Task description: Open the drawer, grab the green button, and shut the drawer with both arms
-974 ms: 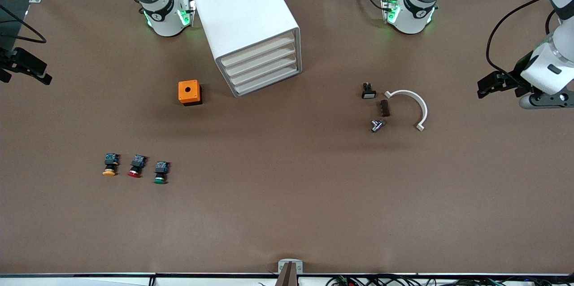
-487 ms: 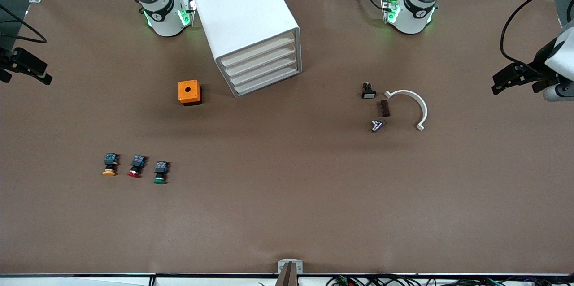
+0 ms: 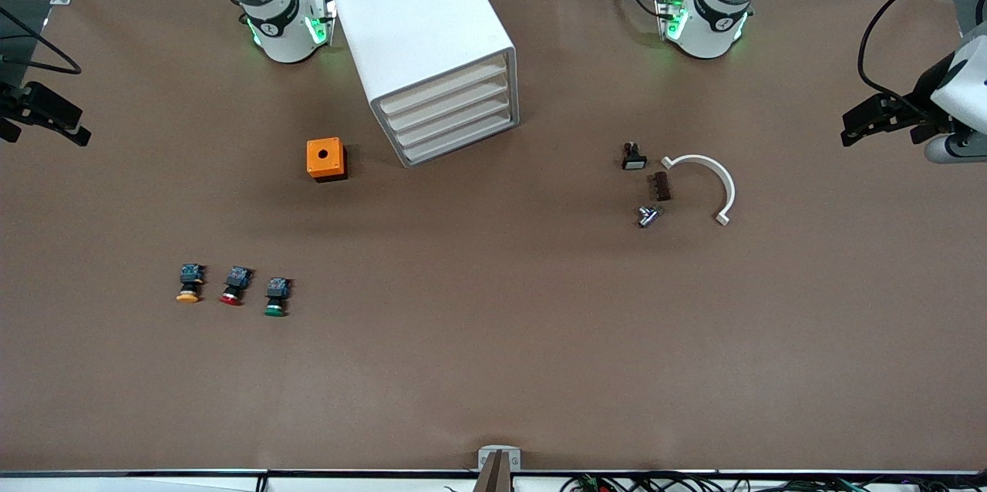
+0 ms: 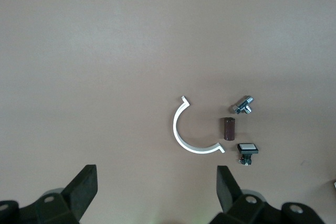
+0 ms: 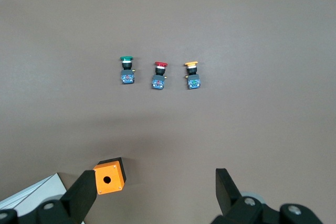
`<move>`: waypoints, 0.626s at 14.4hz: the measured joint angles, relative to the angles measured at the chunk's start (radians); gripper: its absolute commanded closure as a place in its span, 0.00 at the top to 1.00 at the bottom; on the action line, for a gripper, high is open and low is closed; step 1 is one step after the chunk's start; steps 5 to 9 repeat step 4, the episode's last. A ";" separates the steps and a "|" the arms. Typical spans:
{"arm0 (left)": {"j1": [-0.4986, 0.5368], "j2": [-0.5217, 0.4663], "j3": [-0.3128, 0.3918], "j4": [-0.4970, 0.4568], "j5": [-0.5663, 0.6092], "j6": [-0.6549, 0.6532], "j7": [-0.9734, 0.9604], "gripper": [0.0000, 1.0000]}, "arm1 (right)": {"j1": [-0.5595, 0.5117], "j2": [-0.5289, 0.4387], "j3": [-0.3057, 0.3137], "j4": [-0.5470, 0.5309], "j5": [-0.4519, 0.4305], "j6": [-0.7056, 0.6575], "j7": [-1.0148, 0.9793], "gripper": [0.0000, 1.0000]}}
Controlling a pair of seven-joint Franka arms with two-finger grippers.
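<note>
I see the drawer (image 3: pixel 451 119) shut, one of four alike fronts stacked in the white cabinet (image 3: pixel 412 21), which stands on the tabletop (image 3: pixel 493 369) between the two arm bases. I cannot tell from here which front is the one meant. Only a corner of the cabinet (image 5: pixel 31 190) shows in the right wrist view, cut off at the frame edge.

The green button (image 3: pixel 275 298) lies on the open tabletop, not in any drawer, nearer to the front camera than the cabinet and toward the right arm's end. It ends a row with the red button (image 3: pixel 234 286) in the middle and the yellow button (image 3: pixel 189 283) last; the three lie just beside one another, apart. In the right wrist view the green button (image 5: pixel 126 69) lies well out ahead of my right claw (image 5: pixel 152 198), with the orange box (image 5: pixel 109 176) much closer to the claw's fingers.

The right claw (image 3: pixel 42 116) hangs at the right arm's end of the tabletop, spread and empty; its arm is mostly out of frame.

The left claw (image 3: pixel 879 120) hangs over the left arm's end, also spread and empty, its arm cut off by the frame edge. Ahead of the left claw (image 4: pixel 155 195) lie a white curved clip (image 4: pixel 190 132), a small brown block (image 4: pixel 228 128), a metal fitting (image 4: pixel 242 104) and a white-capped switch (image 4: pixel 247 150), too small to make out further.
</note>
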 measured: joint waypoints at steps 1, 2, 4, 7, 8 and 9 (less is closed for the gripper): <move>0.000 0.000 0.000 0.000 0.000 -0.001 0.000 1.00 | 0.002 0.000 0.000 0.000 0.000 0.000 0.000 1.00; 0.000 0.000 0.000 0.000 0.000 -0.001 0.000 1.00 | 0.004 0.000 0.001 0.000 0.000 0.000 0.000 1.00; 0.000 0.000 0.000 0.000 0.000 -0.001 0.000 1.00 | 0.008 0.000 0.001 -0.001 0.000 0.000 0.000 1.00; 0.000 0.000 0.000 0.000 0.000 -0.001 0.000 1.00 | 0.008 0.000 0.001 -0.001 0.000 0.000 0.000 1.00; 0.000 0.000 0.000 0.000 0.000 -0.001 0.000 1.00 | 0.008 0.000 0.001 -0.001 0.000 0.000 0.000 1.00; 0.000 0.000 0.000 0.000 0.000 -0.001 0.000 1.00 | 0.008 0.000 0.001 -0.001 0.000 0.000 0.000 1.00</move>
